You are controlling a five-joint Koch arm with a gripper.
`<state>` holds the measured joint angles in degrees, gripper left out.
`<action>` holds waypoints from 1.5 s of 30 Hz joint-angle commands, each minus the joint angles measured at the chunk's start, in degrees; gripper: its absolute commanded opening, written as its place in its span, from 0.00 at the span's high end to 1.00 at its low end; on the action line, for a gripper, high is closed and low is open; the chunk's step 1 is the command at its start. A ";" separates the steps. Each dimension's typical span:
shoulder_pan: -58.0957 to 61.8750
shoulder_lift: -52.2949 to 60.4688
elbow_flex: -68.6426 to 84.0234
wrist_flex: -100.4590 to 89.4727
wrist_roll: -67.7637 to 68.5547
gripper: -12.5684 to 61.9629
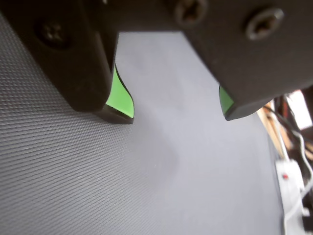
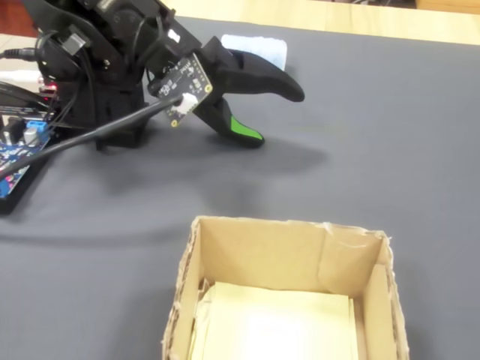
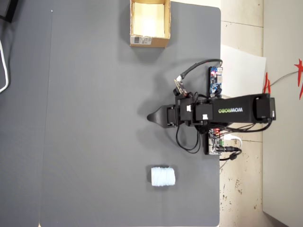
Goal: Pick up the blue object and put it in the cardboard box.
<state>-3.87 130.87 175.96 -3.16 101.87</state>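
The blue object (image 3: 163, 176) is a pale ribbed cylinder lying on the dark mat, below the arm in the overhead view. In the fixed view the blue object (image 2: 259, 46) peeks out behind the upper finger. The cardboard box (image 3: 156, 41) stands open at the top of the mat with a white label on its side. The same box (image 2: 262, 255) fills the bottom of the fixed view, its pale interior empty. My gripper (image 1: 178, 115) is open just above the mat, green pads (image 1: 120, 95) facing each other with nothing between them. The gripper (image 3: 152, 117) is midway between box and cylinder, touching neither; its fingers (image 2: 277, 117) spread apart.
Circuit boards (image 3: 215, 79) and cables sit beside the arm's base at the mat's right edge. The same electronics (image 2: 22, 142) lie at the left of the fixed view. A white sheet (image 3: 244, 61) lies off the mat. A white power strip (image 1: 288, 181) shows past the mat's edge.
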 commanded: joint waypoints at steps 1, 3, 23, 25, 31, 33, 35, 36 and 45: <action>-1.49 4.92 -1.23 10.99 6.06 0.38; -2.20 4.92 -3.60 15.03 7.47 0.38; -19.69 0.18 -29.27 40.78 20.74 0.38; -20.92 -2.37 -31.82 41.75 20.92 0.38; -25.22 -8.70 -39.46 44.82 24.17 0.38; -27.25 -12.74 -43.86 45.97 24.96 0.38; -28.39 -13.89 -45.00 46.14 26.89 0.38; -29.18 -14.59 -45.53 46.14 28.21 0.38; -39.81 -18.11 -49.57 51.86 31.90 0.39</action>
<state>-43.07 112.41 131.13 48.96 128.58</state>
